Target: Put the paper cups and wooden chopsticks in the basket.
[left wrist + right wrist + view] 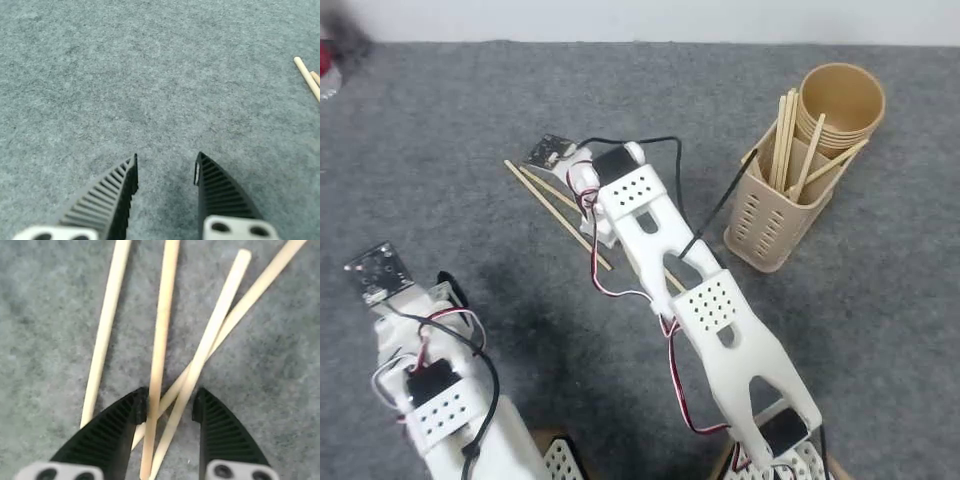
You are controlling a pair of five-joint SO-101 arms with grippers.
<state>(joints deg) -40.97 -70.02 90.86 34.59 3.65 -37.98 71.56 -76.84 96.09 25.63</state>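
Observation:
Several wooden chopsticks [162, 315] lie loose on the grey carpet. My right gripper [170, 402] is open and low over them. Three of the sticks run between its fingers, and one stick [106, 335] lies outside. In the high view these chopsticks [548, 200] lie left of centre, under the right arm's wrist [610, 185]. The beige basket [770, 225] stands at the right and holds stacked paper cups [842, 100] and several chopsticks [788, 140]. My left gripper [165, 165] is open over bare carpet, with a chopstick tip [306, 75] farther off.
Grey carpet covers the whole work surface. The left arm [425, 370] sits at the lower left, well apart from the right arm. A black cable [715, 215] runs from the right arm close by the basket.

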